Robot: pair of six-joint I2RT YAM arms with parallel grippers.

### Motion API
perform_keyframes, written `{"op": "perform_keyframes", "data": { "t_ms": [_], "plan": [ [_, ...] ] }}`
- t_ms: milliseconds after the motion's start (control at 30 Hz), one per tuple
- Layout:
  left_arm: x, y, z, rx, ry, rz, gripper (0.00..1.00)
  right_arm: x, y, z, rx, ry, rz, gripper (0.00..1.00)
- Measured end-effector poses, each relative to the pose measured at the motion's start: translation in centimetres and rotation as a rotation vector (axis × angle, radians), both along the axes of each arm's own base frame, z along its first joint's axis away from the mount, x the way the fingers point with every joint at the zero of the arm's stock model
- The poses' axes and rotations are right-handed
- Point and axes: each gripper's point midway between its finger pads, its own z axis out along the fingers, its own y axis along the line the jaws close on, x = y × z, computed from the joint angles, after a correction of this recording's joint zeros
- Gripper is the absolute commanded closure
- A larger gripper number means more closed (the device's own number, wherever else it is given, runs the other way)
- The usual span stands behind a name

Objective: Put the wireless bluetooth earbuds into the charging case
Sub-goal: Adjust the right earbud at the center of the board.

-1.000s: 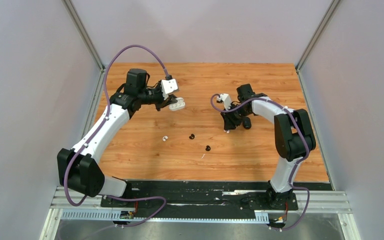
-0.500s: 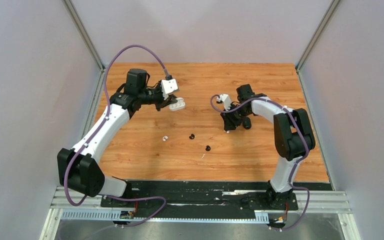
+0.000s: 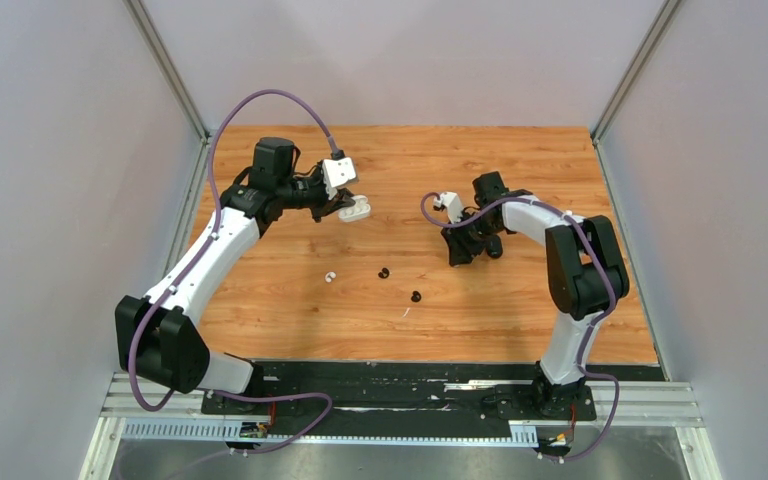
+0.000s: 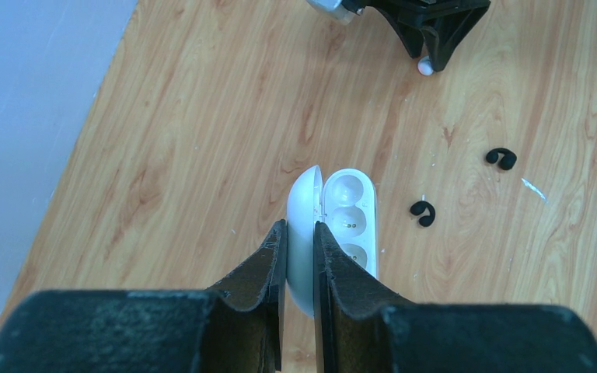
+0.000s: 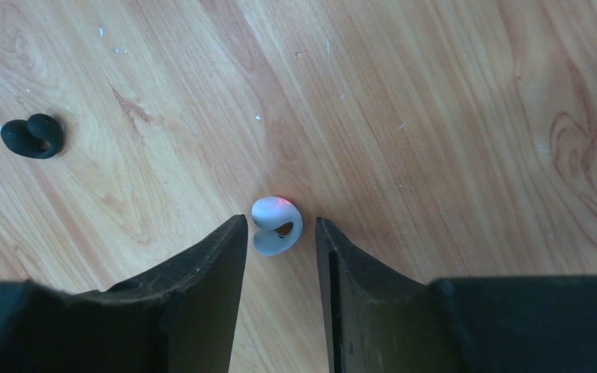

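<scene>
My left gripper [image 4: 301, 233] is shut on the lid of the open white charging case [image 4: 348, 217], held above the table at the back left [image 3: 357, 208]; its sockets are empty. My right gripper [image 5: 280, 224] is open and low over the table. A white earbud [image 5: 268, 211] lies at its fingertips, in the gap and touching neither finger. In the left wrist view this bud [image 4: 426, 67] shows under the right gripper's tips. Another white earbud [image 3: 331, 276] and two black earbuds [image 3: 383, 272] [image 3: 415, 296] lie loose mid-table.
A dark oval object [image 3: 495, 247] sits on the wood right beside the right gripper. One black earbud [image 5: 33, 135] lies left of the right fingers. Grey walls with metal posts close the table on three sides.
The right gripper's jaws have widened a little and its wrist has shifted slightly over the white earbud. The left arm and the case have not moved.
</scene>
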Motion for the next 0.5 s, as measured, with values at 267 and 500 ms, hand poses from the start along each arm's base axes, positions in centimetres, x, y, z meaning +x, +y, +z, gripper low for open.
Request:
{"op": "perform_keyframes", "data": {
  "t_ms": [267,500],
  "plan": [
    [0.0,0.0,0.0,0.001,0.001,0.000,1.00,0.2,0.5,1.0,0.040,0.017,-0.012,0.57],
    [0.0,0.0,0.0,0.000,0.001,0.000,1.00,0.8,0.1,1.2,0.039,0.004,-0.027,0.61]
  ]
}}
